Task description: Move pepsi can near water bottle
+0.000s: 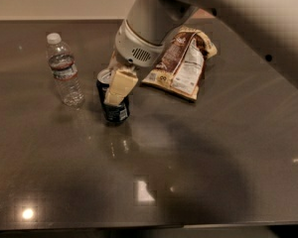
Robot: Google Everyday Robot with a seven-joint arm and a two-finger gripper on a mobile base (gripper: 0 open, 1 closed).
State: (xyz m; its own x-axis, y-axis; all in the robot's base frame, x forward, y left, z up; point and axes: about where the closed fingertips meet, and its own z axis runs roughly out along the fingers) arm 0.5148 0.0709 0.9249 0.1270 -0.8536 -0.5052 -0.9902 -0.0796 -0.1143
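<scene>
Dark, glossy desk (228,148), with spots of light glare along the near edge. At the back, right of centre: a brown-and-white snack bag (184,63), lying flat and crumpled, left end overlapped by the wrist of the arm (154,19). Just behind and to the right of the pepsi can (117,112), not seen touching it.

Toward the left: the water bottle (64,71), upright and clear, with a white cap and a thin label band round the upper body. Near the can but apart from it, with a narrow strip of bare desk between the two.

End effector (111,86) reaching down from the upper right to the centre-left of the desk, clenched on the pepsi can. One cream-coloured finger (121,83) pressed slantwise across the front of the can, from the silver rim down toward the white print. The other mostly hidden behind the can. Opened only as wide as the can itself.

Can upright, dark navy, silver top showing left of the finger. Cannot tell whether standing on the desk or held just off it. Faint reflection directly below. Broad soft shadow spread over the desk to the right and front of the can.
</scene>
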